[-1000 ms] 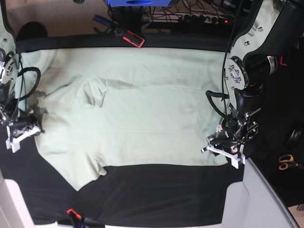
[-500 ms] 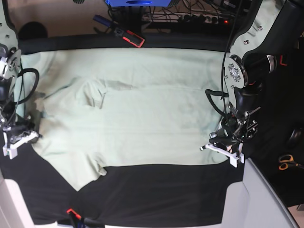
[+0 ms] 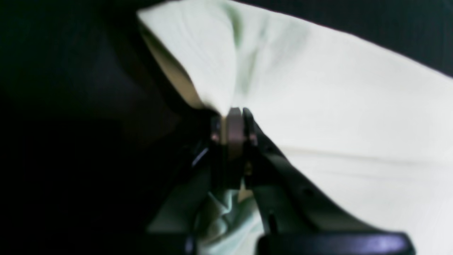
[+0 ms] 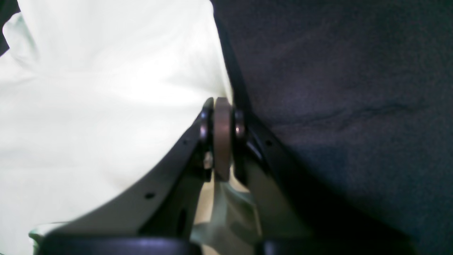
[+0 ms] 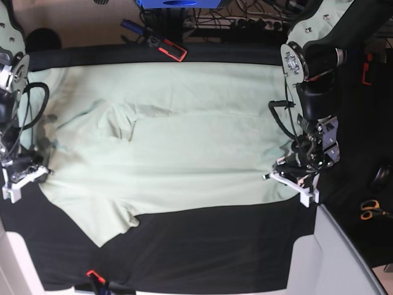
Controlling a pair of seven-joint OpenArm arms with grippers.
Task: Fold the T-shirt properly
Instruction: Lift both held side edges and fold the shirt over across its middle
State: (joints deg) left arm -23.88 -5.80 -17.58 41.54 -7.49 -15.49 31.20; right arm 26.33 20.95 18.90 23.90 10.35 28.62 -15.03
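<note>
Where the black tablecloth (image 5: 202, 246) covers the counter, the T-shirt (image 5: 184, 141) lies spread flat between the two tools, pale mint, wide across the base view. One short sleeve (image 5: 101, 224) juts toward the near edge, closer to the right tool. A rumpled fold (image 5: 120, 120) sits in the cloth, also on the right tool's side. The far hem runs along the back edge of the tablecloth.

Left tool (image 5: 295, 179): at the shirt's edge on the base view's right, white fingers low against the cloth. In the left wrist view the left tool (image 3: 233, 117) is clenched on the T-shirt (image 3: 318, 106); a pinch of fabric rises from the tips into a peaked fold, and more mint cloth shows bunched behind the fingers. Black tablecloth (image 3: 70, 88) fills the side away from the shirt.

Right tool (image 5: 21, 177): at the opposite shirt edge, on the base view's left, near the sleeve side. In the right wrist view the right tool (image 4: 221, 109) is clenched, tips meeting right at the border where the T-shirt (image 4: 106, 88) ends and the black tablecloth (image 4: 336, 88) begins; the cloth edge runs into the tips, so it grips the T-shirt there.

Smaller things, well away from both tools: a red-and-black item (image 5: 171, 48) beyond the far edge; orange-handled scissors (image 5: 370, 210) outboard of the left tool; a small red clip (image 5: 93, 275) at the near edge.
</note>
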